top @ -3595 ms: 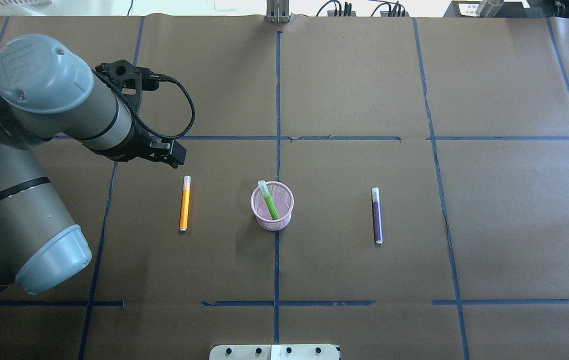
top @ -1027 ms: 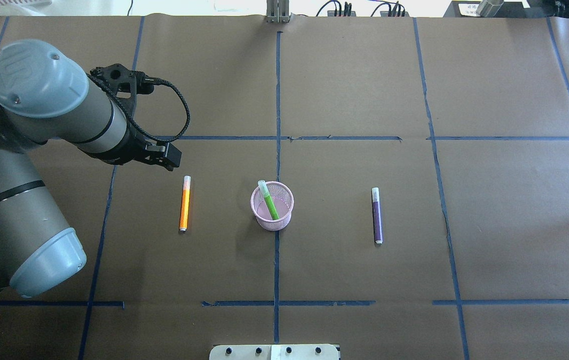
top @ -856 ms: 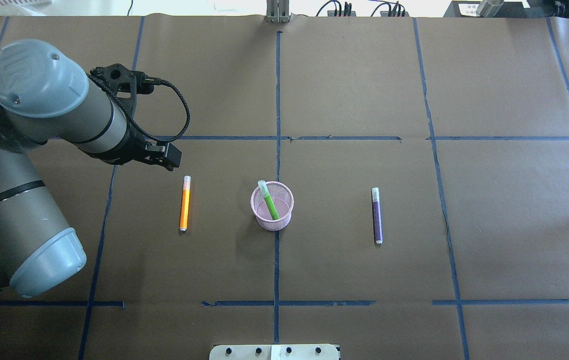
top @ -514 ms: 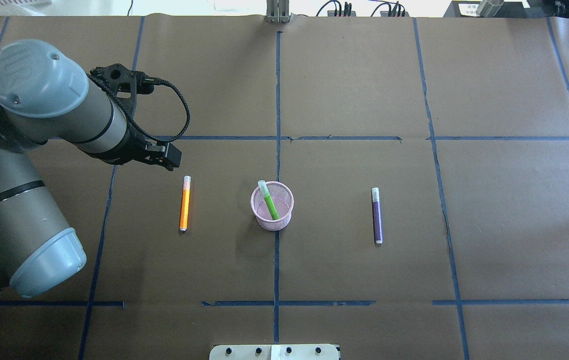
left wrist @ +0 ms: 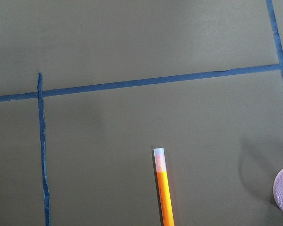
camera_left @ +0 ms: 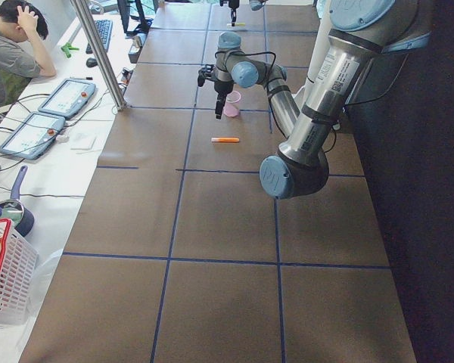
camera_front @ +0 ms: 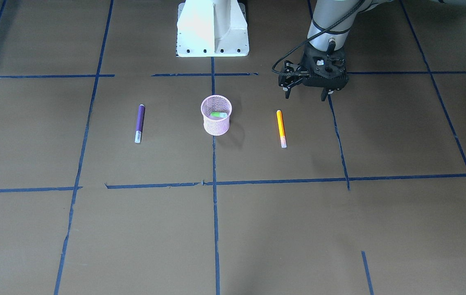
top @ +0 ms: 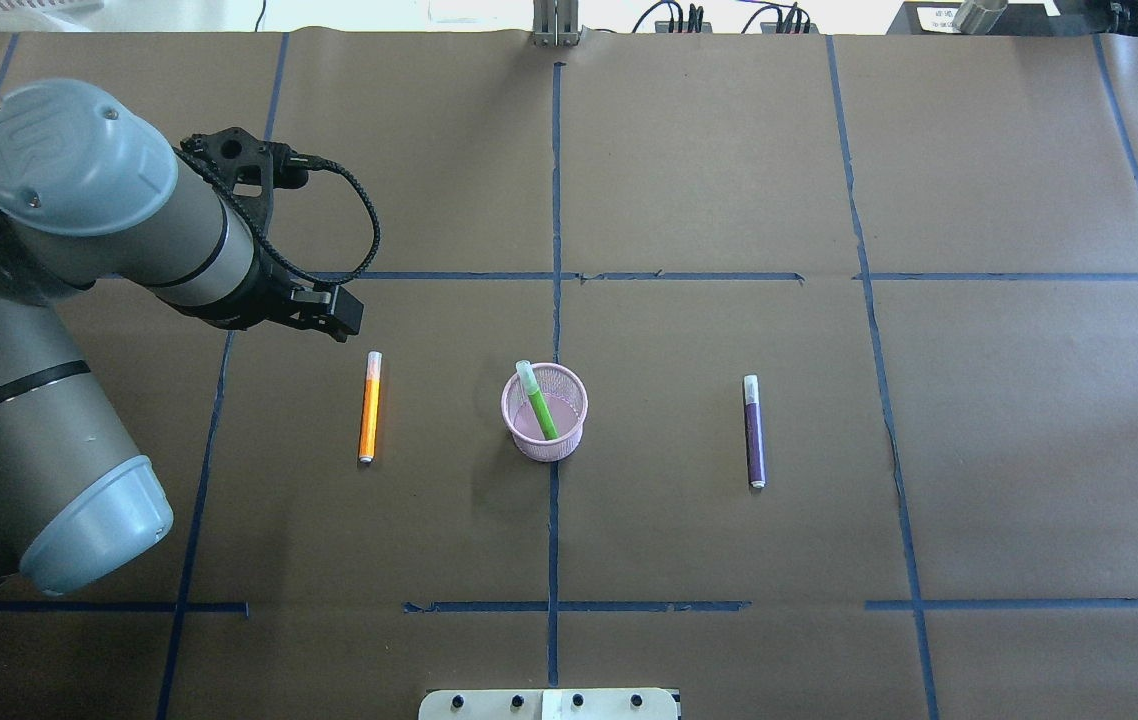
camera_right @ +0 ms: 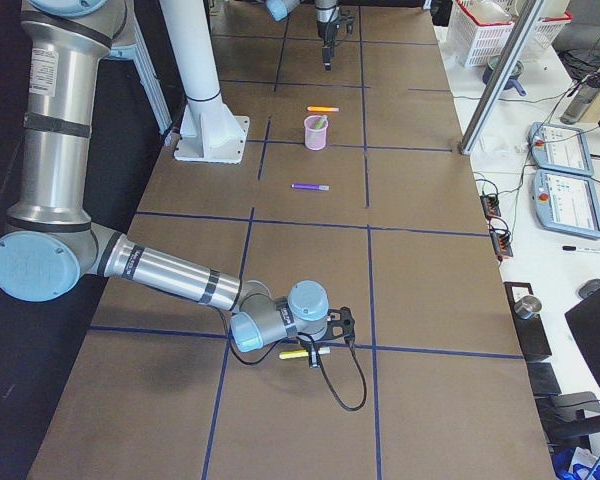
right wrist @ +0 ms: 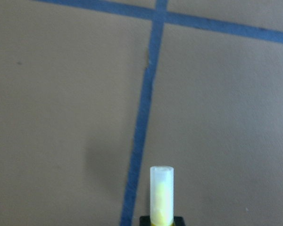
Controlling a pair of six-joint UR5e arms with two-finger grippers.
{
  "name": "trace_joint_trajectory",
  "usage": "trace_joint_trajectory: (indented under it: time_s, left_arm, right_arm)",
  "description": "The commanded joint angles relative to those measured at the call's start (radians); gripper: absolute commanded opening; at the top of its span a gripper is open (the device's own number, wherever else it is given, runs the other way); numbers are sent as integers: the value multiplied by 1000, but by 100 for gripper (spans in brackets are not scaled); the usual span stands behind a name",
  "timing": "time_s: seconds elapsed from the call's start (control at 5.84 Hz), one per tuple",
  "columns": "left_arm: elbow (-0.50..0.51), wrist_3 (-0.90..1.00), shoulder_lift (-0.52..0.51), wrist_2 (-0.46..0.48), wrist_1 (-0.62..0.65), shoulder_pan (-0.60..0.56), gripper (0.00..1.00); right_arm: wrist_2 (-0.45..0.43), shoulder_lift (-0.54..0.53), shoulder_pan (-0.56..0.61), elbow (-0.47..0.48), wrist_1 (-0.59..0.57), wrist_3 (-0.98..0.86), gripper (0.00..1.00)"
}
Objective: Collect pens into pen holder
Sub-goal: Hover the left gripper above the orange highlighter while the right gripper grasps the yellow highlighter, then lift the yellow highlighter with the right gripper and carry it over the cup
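Note:
The pink mesh pen holder [top: 546,440] [camera_front: 216,123] stands upright at the table's middle with a green pen [top: 537,402] leaning inside it. An orange pen [top: 369,408] [camera_front: 281,128] [left wrist: 164,197] lies flat to the holder's left, a purple pen [top: 753,435] [camera_front: 139,121] to its right. My left gripper [camera_front: 305,96] hovers open and empty just beyond the orange pen's capped end. Far off at the table's right end, my right gripper [camera_right: 315,352] sits low over the paper, shut on a yellow pen [right wrist: 161,195] [camera_right: 302,353].
Brown paper with blue tape lines covers the table. The white robot pedestal [camera_front: 212,28] stands in front of the holder. A person [camera_left: 7,53] sits at a side desk with teach pendants [camera_left: 49,113]. A white basket [camera_right: 485,20] is off the table.
Since the oldest frame the left arm has drifted slightly left and away from the orange pen. Over the last second the right gripper has closed on the yellow pen.

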Motion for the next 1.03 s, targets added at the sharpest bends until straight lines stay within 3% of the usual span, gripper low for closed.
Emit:
trace_joint_trajectory:
  time_s: [0.0,0.17,0.51,0.86]
  left_arm:
    - [2,3,0,-3,-3,0,100]
    - [0,6,0,-13,-2,0,100]
    - [-20,9,44,-49,9,-5,100]
    - [-17,81,64,-108,11,-60,100]
  right_arm:
    - [51,40,-1,110,5,10,0]
    - [84,45,-1,211,-10,54,0]
    - [73,85,-27,308,-3,258,0]
    - [-80,146,-158,449,-11,531,0]
